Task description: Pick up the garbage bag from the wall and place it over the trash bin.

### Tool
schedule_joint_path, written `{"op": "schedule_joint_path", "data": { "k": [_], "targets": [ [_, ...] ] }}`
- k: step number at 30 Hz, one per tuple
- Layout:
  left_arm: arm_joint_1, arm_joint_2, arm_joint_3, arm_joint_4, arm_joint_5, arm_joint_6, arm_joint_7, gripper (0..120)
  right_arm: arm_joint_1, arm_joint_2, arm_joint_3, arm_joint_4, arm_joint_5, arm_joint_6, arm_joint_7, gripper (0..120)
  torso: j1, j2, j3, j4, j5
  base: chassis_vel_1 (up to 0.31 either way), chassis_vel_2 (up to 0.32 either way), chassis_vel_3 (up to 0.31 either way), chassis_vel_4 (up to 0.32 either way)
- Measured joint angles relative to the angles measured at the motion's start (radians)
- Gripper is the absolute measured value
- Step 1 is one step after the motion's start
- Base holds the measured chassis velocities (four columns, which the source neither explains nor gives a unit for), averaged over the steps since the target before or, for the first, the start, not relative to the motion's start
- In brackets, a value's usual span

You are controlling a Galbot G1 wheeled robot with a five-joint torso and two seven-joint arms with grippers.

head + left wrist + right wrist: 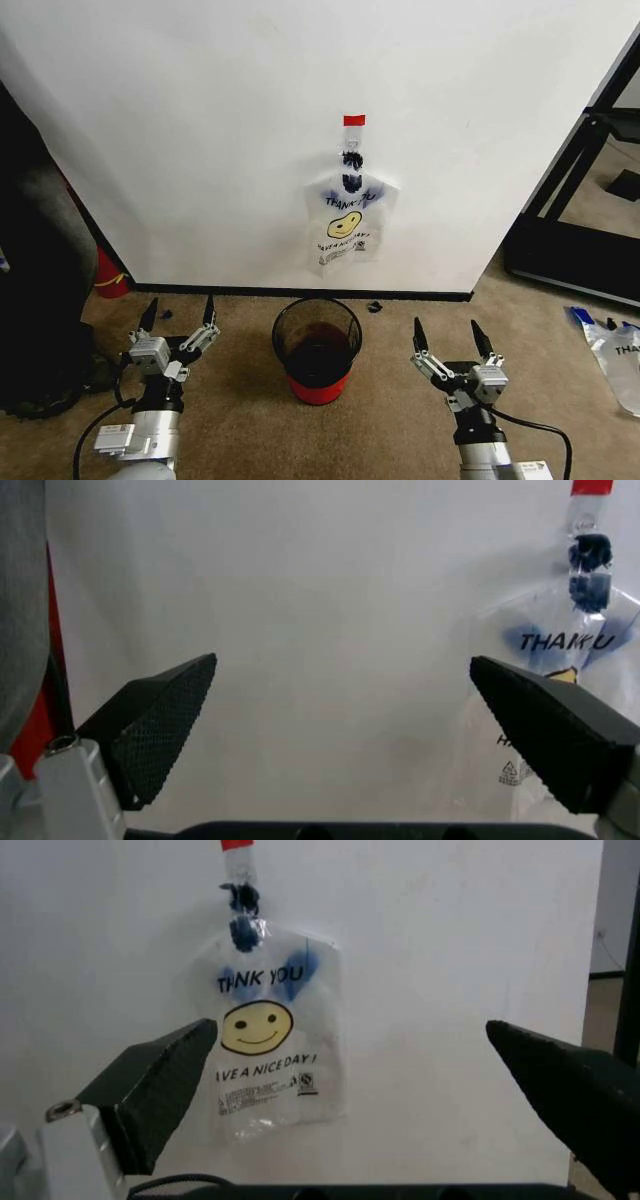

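Note:
The garbage bag [347, 224], clear with black "THANK YOU" print and a yellow smiley, hangs flat on the white wall [220, 130] from a black hook under a red tape strip [354, 120]. It also appears in the right wrist view as the garbage bag [268, 1042] and in the left wrist view as the garbage bag [560, 667]. The trash bin [317, 349], dark with a red base, stands on the carpet just below the bag. My left gripper [179, 313] is open, low and left of the bin. My right gripper [449, 337] is open, low and right of it.
A red fire extinguisher [108, 275] stands by the wall at left beside a dark object. Another clear-and-blue plastic bag [618, 355] lies on the carpet at far right. A black frame [575, 200] stands at the right. A small dark scrap [375, 306] lies by the baseboard.

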Motion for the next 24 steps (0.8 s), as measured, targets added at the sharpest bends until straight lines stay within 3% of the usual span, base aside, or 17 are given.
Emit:
{"op": "schedule_joint_path", "data": {
  "k": [11,21,24],
  "targets": [
    [-0.009,0.010,-0.003,0.021,-0.010,0.001,0.000,100,-0.003,-0.002,0.001,0.001,0.021,-0.013,0.010,100,0.000,0.000,0.000,0.0000,0.0000,0.000,0.000,0.000,0.000],
    [0.007,-0.001,0.007,0.020,-0.003,0.003,-0.001,99,0.122,-0.112,-0.031,-0.051,0.458,-0.151,-0.035,100,0.000,0.000,0.000,-0.0001,0.0003,0.000,0.000,0.000,0.000],
    [0.008,0.000,0.007,0.020,-0.003,0.003,0.000,99,0.153,-0.129,-0.031,-0.062,0.515,-0.169,-0.044,100,0.000,0.000,0.000,0.0002,0.0002,0.000,0.000,0.000,0.000]
  ]
}}
